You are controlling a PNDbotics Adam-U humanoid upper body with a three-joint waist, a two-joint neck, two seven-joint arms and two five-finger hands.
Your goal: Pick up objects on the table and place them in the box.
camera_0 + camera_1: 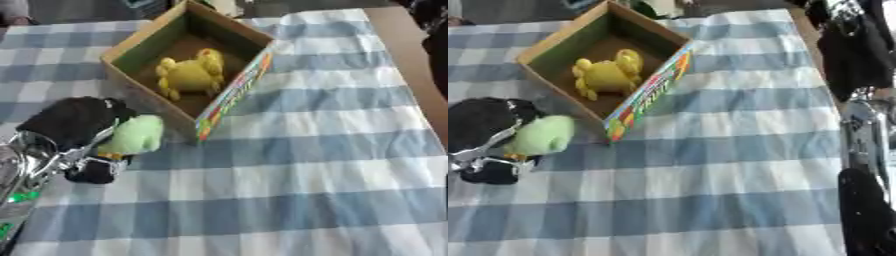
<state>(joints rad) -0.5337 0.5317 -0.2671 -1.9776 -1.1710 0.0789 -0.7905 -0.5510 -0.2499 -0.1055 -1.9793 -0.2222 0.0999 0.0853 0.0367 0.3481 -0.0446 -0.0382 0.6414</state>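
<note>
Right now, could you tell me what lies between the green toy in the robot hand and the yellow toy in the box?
Only the box's near cardboard wall separates the green toy from the yellow toy, seen best in the left eye view.

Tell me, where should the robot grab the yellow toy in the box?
Best guess: pinch the yellow toy across its round middle, coming straight down from above. The box walls stand round it, so the sides are blocked, and its bumpy legs stick out at the edges.
</note>
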